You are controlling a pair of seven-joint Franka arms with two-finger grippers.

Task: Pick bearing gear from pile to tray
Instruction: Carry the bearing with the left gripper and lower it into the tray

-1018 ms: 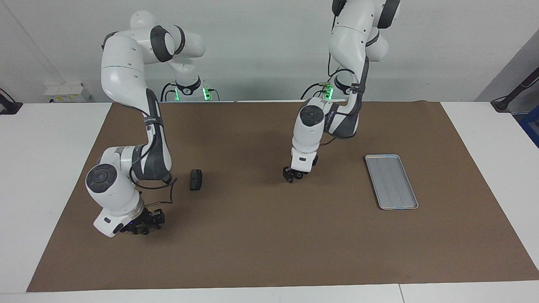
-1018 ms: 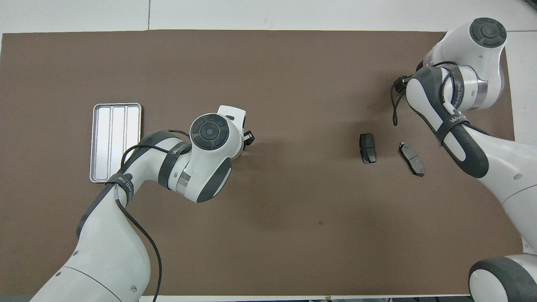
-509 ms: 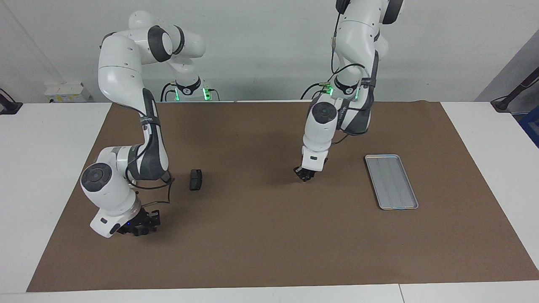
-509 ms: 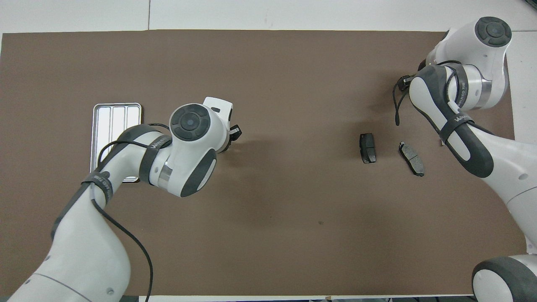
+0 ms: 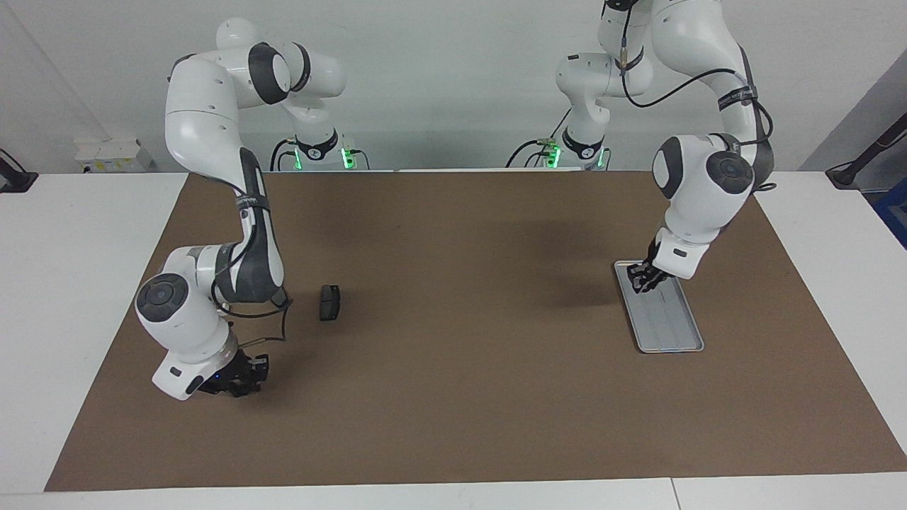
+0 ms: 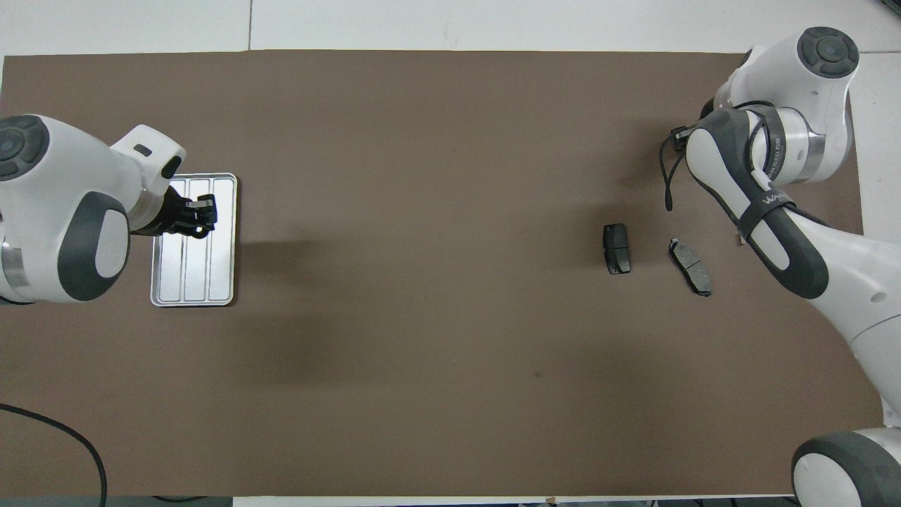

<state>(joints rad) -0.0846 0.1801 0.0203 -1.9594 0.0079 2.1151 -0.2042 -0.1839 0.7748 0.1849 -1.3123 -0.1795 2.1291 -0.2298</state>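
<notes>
The silver tray [image 5: 669,327] lies on the brown mat toward the left arm's end of the table; it also shows in the overhead view [image 6: 224,246]. My left gripper [image 5: 646,278] hangs just over the tray [image 6: 197,215]. Two dark grey brake pads [image 6: 617,248] [image 6: 690,266] lie toward the right arm's end; one shows in the facing view [image 5: 329,302]. My right gripper [image 5: 239,380] is low over the mat, beside the pads. No white half-ring and no black gears show.
The brown mat [image 5: 453,397] covers most of the white table. The right arm's elbow and forearm [image 6: 760,204] reach over the mat beside the pads.
My left arm has swung from over the middle of the mat to over the tray. My right gripper has hardly moved.
</notes>
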